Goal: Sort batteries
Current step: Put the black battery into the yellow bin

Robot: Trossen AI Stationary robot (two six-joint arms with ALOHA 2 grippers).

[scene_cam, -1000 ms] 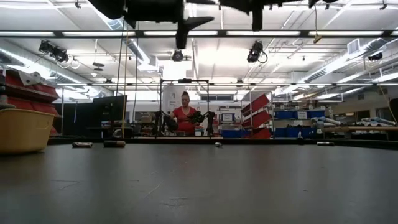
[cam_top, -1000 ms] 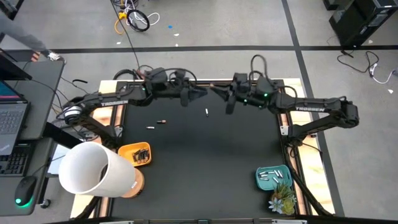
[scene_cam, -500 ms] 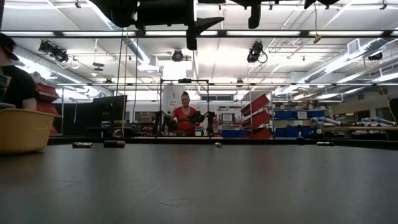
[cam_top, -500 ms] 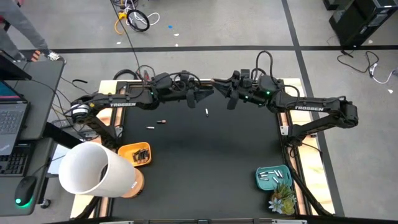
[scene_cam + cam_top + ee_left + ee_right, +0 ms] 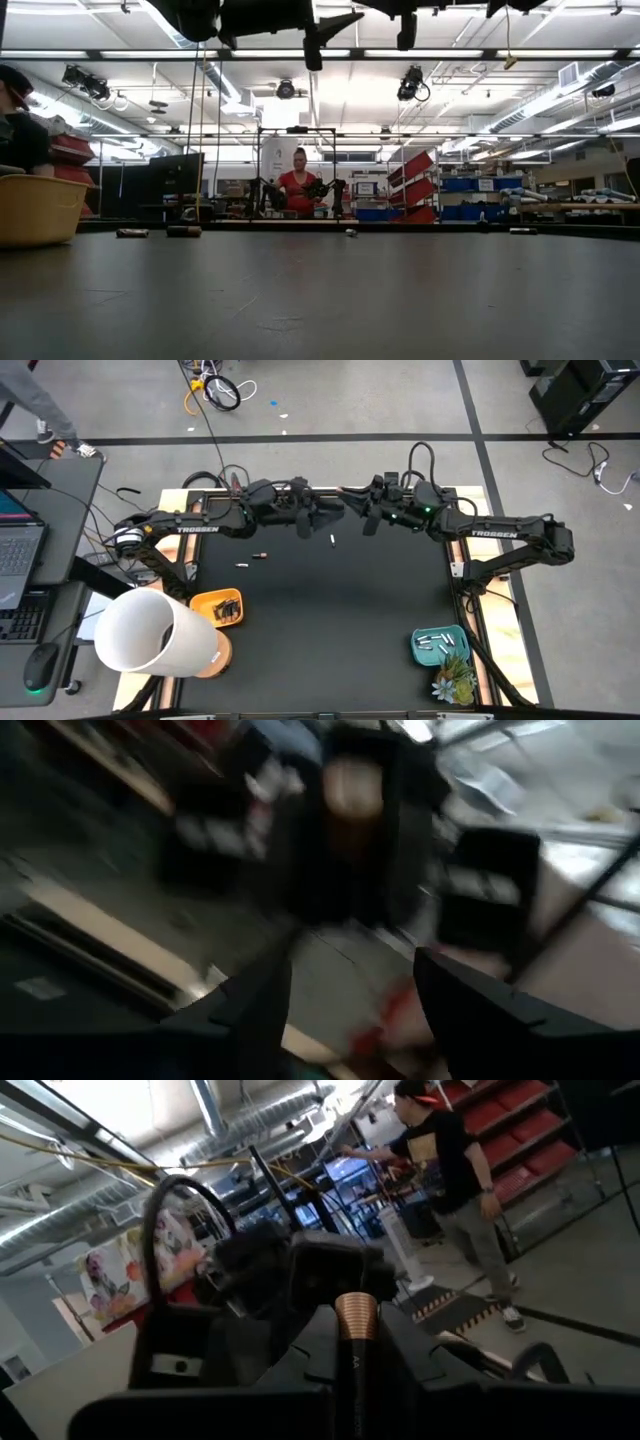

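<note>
Both grippers hang high over the table's far middle, tips facing each other. My right gripper [image 5: 364, 518] [image 5: 355, 1370] is shut on a dark battery with a copper end [image 5: 355, 1320]. My left gripper [image 5: 334, 512] [image 5: 345, 1010] is open and holds nothing; in the low view it shows at the top [image 5: 325, 30]. Loose batteries lie flat on the black mat: a white one [image 5: 332, 540], a dark one [image 5: 260, 554], another white one [image 5: 241, 565]. My right gripper pinches the dark battery's black body [image 5: 355, 1365] between its two fingers. The battery lies along the fingers, and its copper end [image 5: 355, 1312] sticks out past their tips. The fingers point roughly level toward the table's left. The battery is lifted clear of the table.
An orange tray [image 5: 205, 603] with dark batteries sits at the near left beside a big white tub [image 5: 150, 635]. A teal tray [image 5: 418, 650] with white batteries and a small plant [image 5: 452, 682] sit at the near right. People show in the room behind.
My left gripper has moved toward the table's right and a little up, closing on my right gripper. My right gripper has risen and turned a little, still shut on the battery.
</note>
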